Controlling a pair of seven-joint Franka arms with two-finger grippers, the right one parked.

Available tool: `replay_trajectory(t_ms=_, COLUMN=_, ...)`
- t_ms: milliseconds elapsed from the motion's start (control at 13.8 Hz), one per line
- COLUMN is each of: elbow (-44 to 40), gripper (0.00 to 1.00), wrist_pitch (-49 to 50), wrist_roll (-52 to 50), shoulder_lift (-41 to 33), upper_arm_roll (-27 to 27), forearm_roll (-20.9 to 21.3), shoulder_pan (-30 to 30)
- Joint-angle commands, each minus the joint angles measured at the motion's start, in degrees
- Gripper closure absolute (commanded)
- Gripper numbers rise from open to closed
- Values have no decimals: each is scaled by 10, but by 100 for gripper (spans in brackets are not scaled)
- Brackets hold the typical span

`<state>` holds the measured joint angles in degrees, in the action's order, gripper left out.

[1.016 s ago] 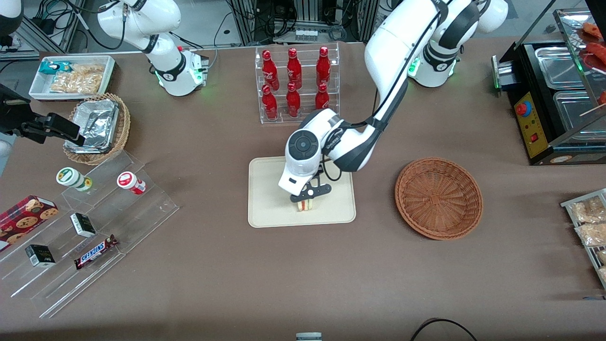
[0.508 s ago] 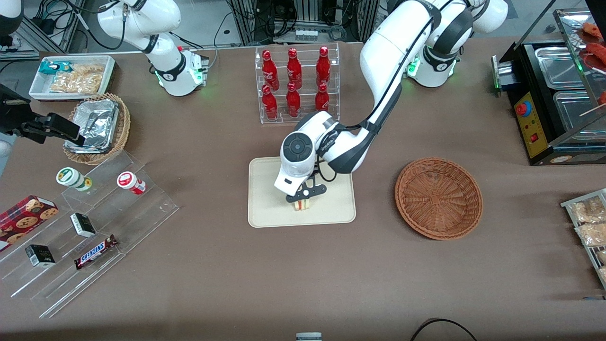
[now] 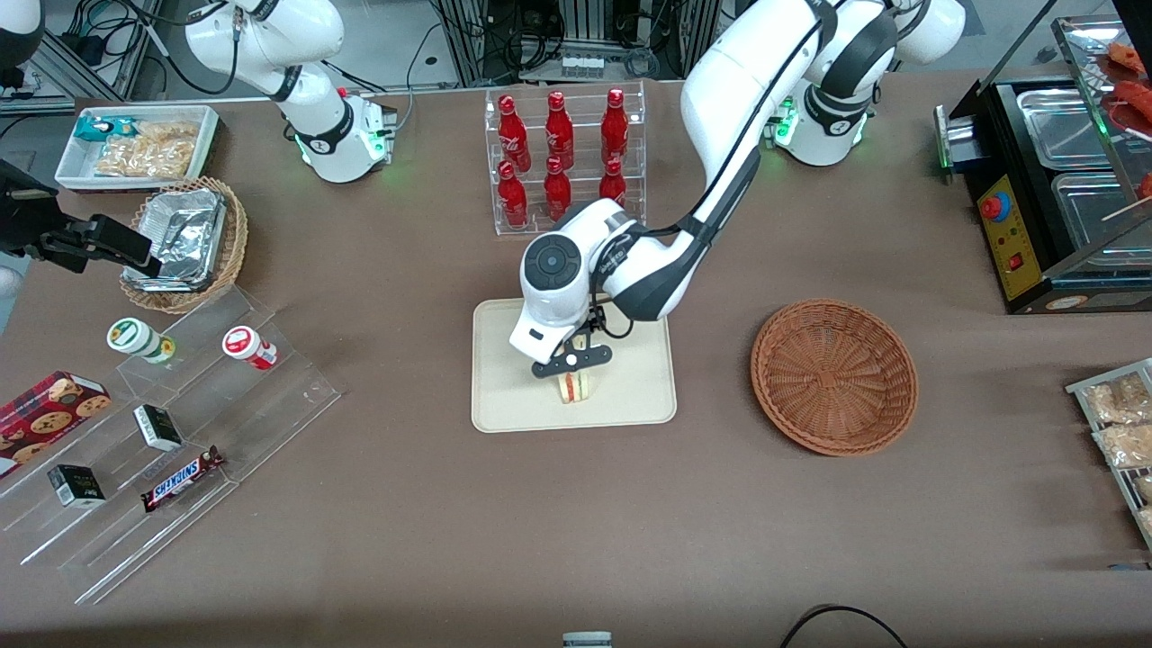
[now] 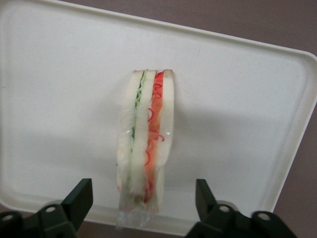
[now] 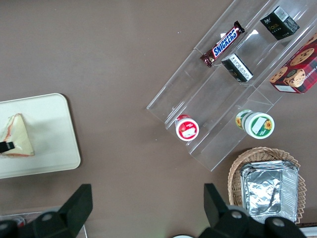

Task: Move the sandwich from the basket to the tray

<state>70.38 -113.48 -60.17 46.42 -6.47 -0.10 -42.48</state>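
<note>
The left arm reaches out from its base over the middle of the table, upper link slanting down toward the front camera, elbow bent, and the white wrist housing turned to point nearly straight down. Its gripper hangs low beneath the wrist. From the wrist camera the two black fingers stand spread wide apart, with nothing pinched between them and neither pad touching anything.

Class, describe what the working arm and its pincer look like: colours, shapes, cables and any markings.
The working arm has glossy white rounded shells with dark grey-black bands at the joints. A thin black cable runs along it toward the wrist. A round dark grey cap marks the wrist joint, and a green light glows at the base. The pincer is matte black, with two blocky angular fingers, above the tray.
</note>
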Motion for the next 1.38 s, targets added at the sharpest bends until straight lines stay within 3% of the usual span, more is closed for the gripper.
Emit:
replay_trajectory(t_ms=0, elbow=4, gripper=0, wrist_pitch=55, wrist_roll=-5, shoulder_lift=-51, upper_arm_roll=7, forearm_roll=12, shoulder_pan=0)
replay_trajectory(t_ms=435, elbow=11, gripper=0, wrist_pitch=214, wrist_roll=0, shoulder_lift=-141, upper_arm_roll=53, forearm_roll=12, shoulder_pan=30)
replay_trajectory(t_ms=798, elbow=115, gripper=0, wrist_pitch=228, wrist_roll=129, shoulder_lift=-231, upper_arm_roll=54, forearm_roll=16, shoulder_pan=100)
replay_trajectory(t_ms=1306, elbow=196, gripper=0, wrist_pitch=255, wrist_roll=290, shoulder_lift=-336, upper_arm_roll=52, forearm_roll=17, shoulder_pan=213)
